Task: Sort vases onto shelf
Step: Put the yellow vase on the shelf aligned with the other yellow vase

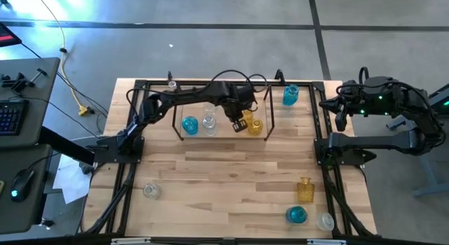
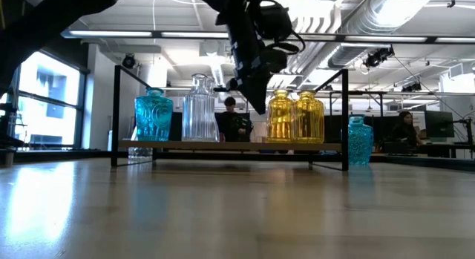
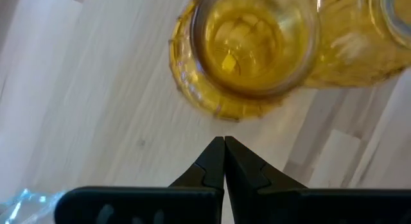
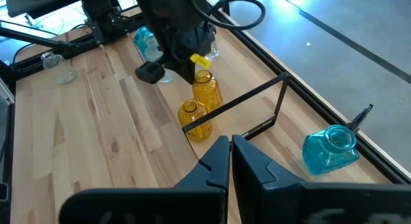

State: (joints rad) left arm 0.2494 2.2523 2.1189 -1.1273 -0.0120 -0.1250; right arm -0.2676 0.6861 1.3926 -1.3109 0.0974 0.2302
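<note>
Vases are sitting in two groups. The shelf [image 1: 223, 135], a low black-rod rack with a wooden floor, is already holding five: a blue vase [image 1: 189, 124] and two clear bottles [image 1: 209, 123] off to one side of the left gripper [image 1: 239, 125], and two amber vases [image 1: 252, 123] directly beneath it. That gripper is hovering empty over the amber pair with its fingers pressed together. The right gripper [image 4: 229, 155] is waiting folded back off the tabletop's edge, also closed and empty.

Six vases are lying well away from the left gripper: a blue one [image 1: 290, 95] just beyond the shelf's end, an amber bottle [image 1: 304, 189], a blue vase [image 1: 296, 215] and a clear one [image 1: 325, 221] nearer the right arm, a clear one [image 1: 151, 191] alone, and another clear one behind the shelf's left end.

They look like thin glass: light, rigid, slick and breakable. Narrow necks probably offer the surest hold, pinched gently.
</note>
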